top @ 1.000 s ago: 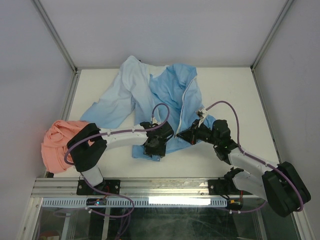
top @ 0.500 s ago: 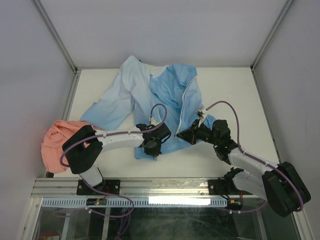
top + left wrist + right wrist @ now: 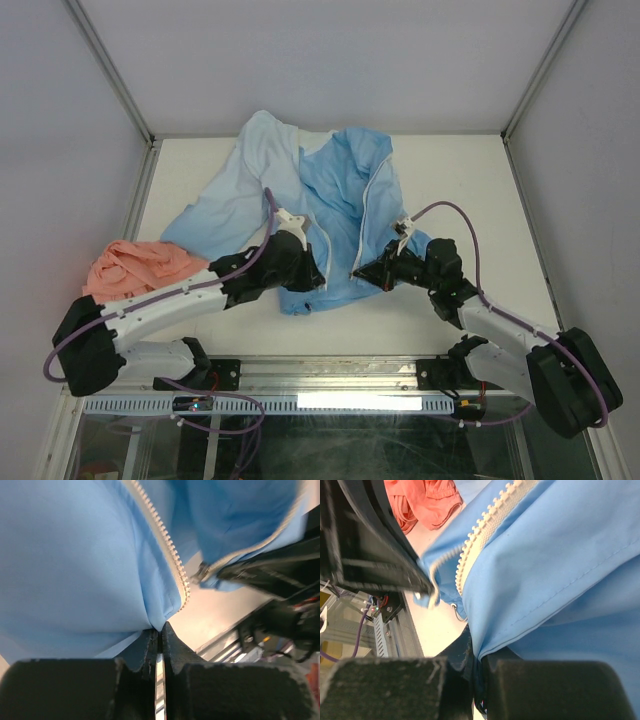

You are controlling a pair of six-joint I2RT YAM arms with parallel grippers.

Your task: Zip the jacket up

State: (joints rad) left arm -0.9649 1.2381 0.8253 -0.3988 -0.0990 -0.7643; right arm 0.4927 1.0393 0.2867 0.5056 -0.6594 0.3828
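Your jacket (image 3: 335, 200) lies open on the table (image 3: 470, 200), filling the overhead view from the centre up toward 12 o'clock. Its paler lining fans out toward 10 o'clock, and the two blue front panels run down to the near hem at 6 o'clock. The white zipper (image 3: 376, 205) is unjoined. One row of teeth follows the edge of the panel on your right, and the other follows the panel on your left, with a gap of fabric between them. Your left gripper (image 3: 318, 280) sits at the bottom corner of the left panel, at about 7 o'clock on the garment. In the left wrist view its fingers (image 3: 172, 645) are pressed together on a fold of blue cloth, just beside the lower end of the zipper teeth (image 3: 167, 547). Your right gripper (image 3: 358, 272) is at the bottom of the right panel, at about 5 o'clock on the garment, near the left one but apart from it. In the right wrist view its fingers (image 3: 505, 662) are closed on the blue hem fabric, right below the tape of the zipper (image 3: 480, 535). A small metal piece (image 3: 458, 612) hangs at the end of that row; you cannot tell from the blur whether it is the slider or only its pull. The salmon-pink garment (image 3: 135, 268) is bunched on the table at 9 o'clock, apart from the jacket.
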